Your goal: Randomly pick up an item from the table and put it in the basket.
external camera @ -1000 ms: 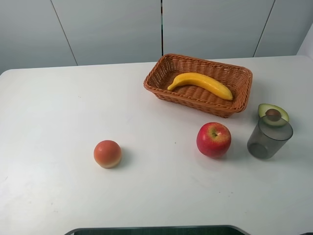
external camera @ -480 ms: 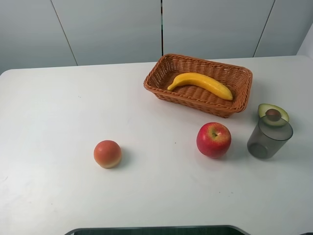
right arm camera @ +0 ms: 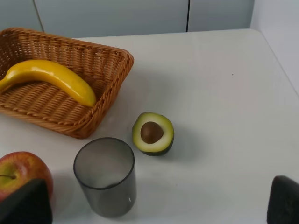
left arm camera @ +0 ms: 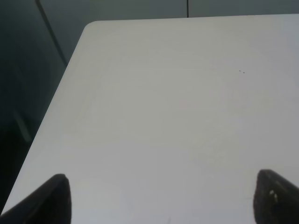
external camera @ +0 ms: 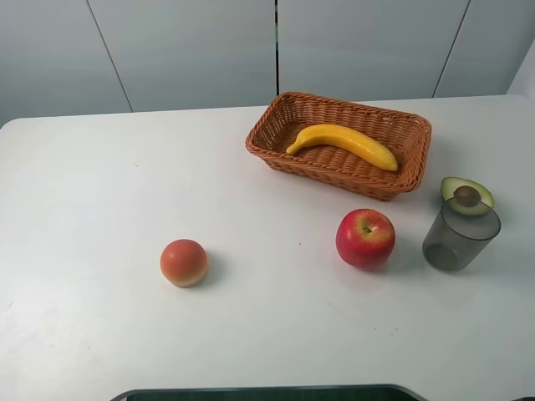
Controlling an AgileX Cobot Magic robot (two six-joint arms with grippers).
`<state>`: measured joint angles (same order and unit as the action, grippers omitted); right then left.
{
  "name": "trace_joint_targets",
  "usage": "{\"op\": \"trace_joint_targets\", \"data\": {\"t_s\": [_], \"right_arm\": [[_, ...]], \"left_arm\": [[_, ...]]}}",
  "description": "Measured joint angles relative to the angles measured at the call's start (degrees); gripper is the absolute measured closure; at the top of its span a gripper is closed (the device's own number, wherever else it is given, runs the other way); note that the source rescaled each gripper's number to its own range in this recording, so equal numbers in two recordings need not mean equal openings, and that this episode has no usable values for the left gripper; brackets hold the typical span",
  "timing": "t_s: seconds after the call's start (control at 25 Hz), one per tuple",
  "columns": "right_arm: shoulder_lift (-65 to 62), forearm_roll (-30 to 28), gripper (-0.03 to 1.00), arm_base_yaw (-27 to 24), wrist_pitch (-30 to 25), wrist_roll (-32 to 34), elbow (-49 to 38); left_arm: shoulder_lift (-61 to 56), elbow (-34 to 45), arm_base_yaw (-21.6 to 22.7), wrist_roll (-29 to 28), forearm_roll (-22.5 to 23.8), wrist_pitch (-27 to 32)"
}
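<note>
The banana (external camera: 344, 142), long, smooth, gently curved, bright yellow with a darker tip, lies loose inside the orange-brown wicker basket (external camera: 276, 117) at the far side of the white desk (external camera: 100, 184). Just in front of the basket sit a red apple (external camera: 365, 238), a translucent grey cup (external camera: 461, 234) and, a little behind the cup, a halved avocado (external camera: 467, 195) with its pit up; a round orange-pink fruit (external camera: 184, 262) rests well apart to the left. Both sets of jaws stand wide apart and empty, the left gripper (left arm camera: 161, 200) over bare desk, the right gripper (right arm camera: 159, 205) near the cup.
</note>
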<state>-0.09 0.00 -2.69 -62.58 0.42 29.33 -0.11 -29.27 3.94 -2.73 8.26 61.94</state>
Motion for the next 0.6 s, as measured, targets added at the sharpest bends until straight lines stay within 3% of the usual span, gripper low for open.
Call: {"op": "trace_joint_targets", "data": {"t_s": [0.6], "right_arm": [[0.0, -0.45, -0.03, 0.0, 0.0, -0.42, 0.0]], "left_arm": [[0.0, 0.0, 0.0, 0.0, 0.0, 0.0]]}}
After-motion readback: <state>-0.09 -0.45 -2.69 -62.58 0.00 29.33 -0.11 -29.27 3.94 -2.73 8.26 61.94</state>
